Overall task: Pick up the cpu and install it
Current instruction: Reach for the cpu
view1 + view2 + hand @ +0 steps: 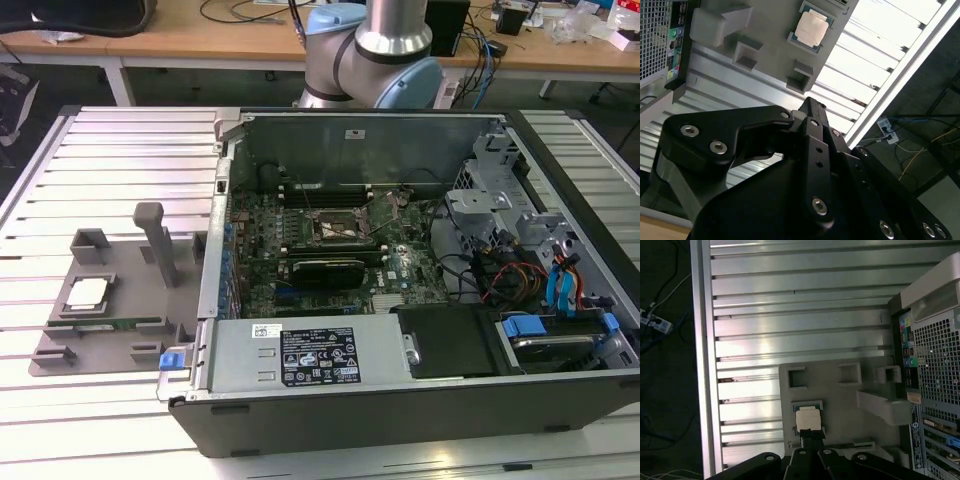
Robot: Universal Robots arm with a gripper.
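Item: cpu (88, 292), one. We find it flat, silvery top up, in a square recess of the grey fixture plate (120, 345). The plate lies on the slatted table (130, 150) at the exterior view's left, just beside the open computer case (300, 420).

Gripper (810, 436): its black fingers are drawn together and grasp nothing. In the first wrist view their tips sit at the chip's near edge. In the second wrist view the tips (812, 106) point toward the cpu (812, 27) with a low square block between. They stand well above it.

Surroundings: a long thin memory stick (110, 323) lies in a slot alongside the chip. A tall grey post (150, 240) and low square blocks rise from the same plate, all apart from the recess. Nothing covers the chip.

Orientation: the chip is square, so we find no long axis; its edges run parallel to the plate's edges.

Also logged: the socket (338, 228) on the board inside the case, and the arm (380, 50) behind it.
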